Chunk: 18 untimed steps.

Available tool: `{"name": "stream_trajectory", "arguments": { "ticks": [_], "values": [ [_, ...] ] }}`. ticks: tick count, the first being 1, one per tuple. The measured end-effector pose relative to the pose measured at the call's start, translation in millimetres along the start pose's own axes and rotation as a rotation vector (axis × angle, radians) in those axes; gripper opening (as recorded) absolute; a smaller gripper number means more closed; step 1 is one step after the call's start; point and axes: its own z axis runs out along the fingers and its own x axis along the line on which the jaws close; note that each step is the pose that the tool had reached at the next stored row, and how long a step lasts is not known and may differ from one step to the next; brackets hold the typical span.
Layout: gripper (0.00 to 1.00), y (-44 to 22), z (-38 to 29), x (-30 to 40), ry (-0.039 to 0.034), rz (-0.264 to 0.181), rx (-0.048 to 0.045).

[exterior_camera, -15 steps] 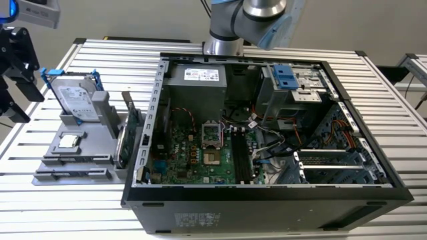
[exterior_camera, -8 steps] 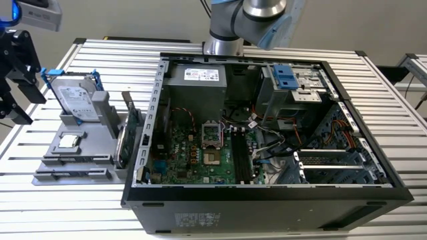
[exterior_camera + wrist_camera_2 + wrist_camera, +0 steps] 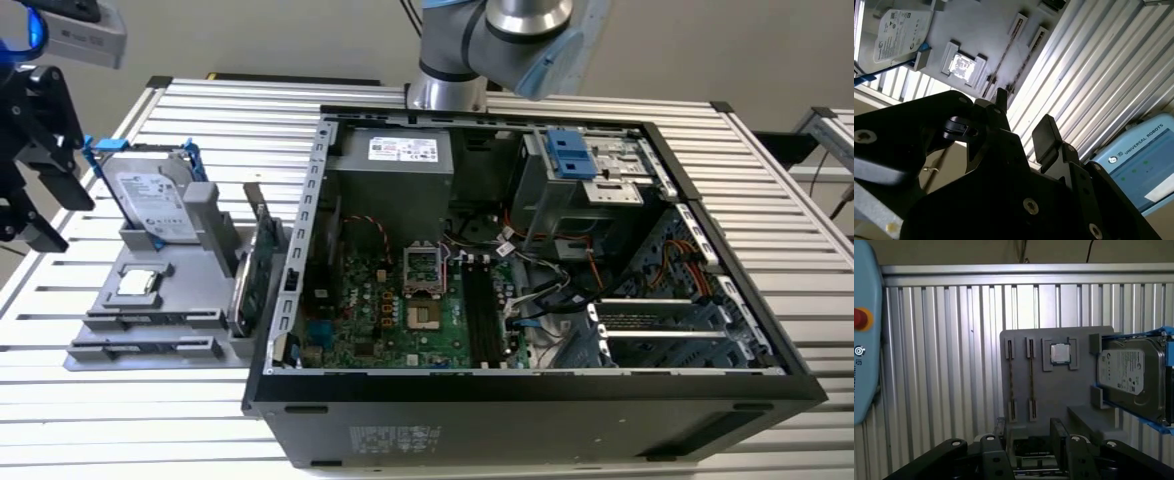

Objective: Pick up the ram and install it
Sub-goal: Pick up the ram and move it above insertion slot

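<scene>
Two ram sticks stand on edge in slots of the grey holder (image 3: 1054, 400): one ram (image 3: 1010, 380) and a second ram (image 3: 1031, 380), side by side next to the silver processor chip (image 3: 1059, 353). In the exterior view the ram (image 3: 147, 320) sits at the holder's near end. My gripper (image 3: 1028, 432) is open with nothing between its fingers (image 3: 1056, 430), and it is above and apart from the holder. In the second wrist view the gripper (image 3: 1024, 117) stands apart from the ram (image 3: 1015, 47). The exterior view has the gripper (image 3: 40, 200) at its far left.
A hard drive (image 3: 147, 195) and a green expansion card (image 3: 254, 270) also stand in the holder. The open computer case (image 3: 287, 300) lies to the exterior view's right, with the motherboard's memory slots (image 3: 481, 310) inside. A blue teach pendant (image 3: 864, 340) lies on the slatted table (image 3: 944, 365).
</scene>
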Motion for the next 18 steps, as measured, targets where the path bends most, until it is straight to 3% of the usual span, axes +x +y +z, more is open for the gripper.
{"name": "stream_trajectory", "arguments": {
  "ticks": [18],
  "values": [
    [1.0, 0.3, 10.0, 0.4, 0.0, -0.004, -0.0002]
  ]
}}
